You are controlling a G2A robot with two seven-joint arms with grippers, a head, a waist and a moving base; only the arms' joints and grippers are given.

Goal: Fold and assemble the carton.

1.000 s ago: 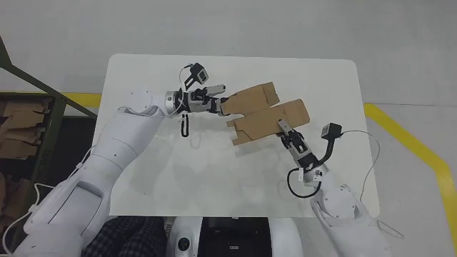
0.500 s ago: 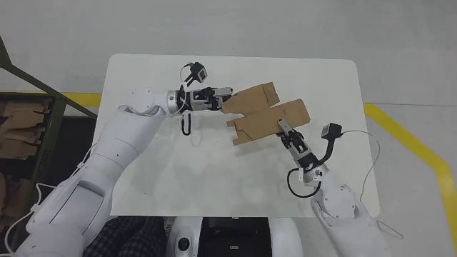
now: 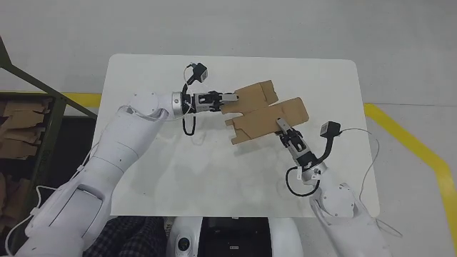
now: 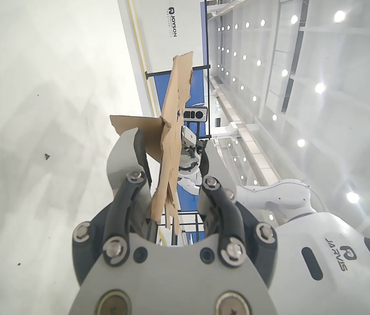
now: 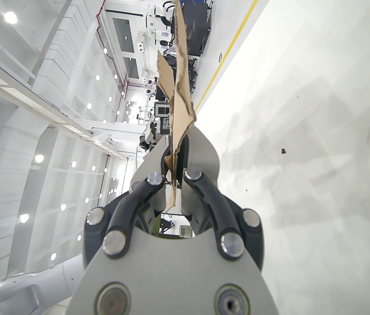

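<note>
The flat brown cardboard carton [image 3: 264, 111] is held over the white desk [image 3: 157, 178] in the clenched right pincer [image 3: 280, 125], the released left pincer [image 3: 227, 98] straddling its left edge; pulling it open is judged next, once gripped there.

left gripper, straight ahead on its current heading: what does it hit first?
The carton. Its edge sits between the open fingers of the left gripper, so going on would likely run the cardboard deeper toward the palm, though depth is hard to judge.
</note>
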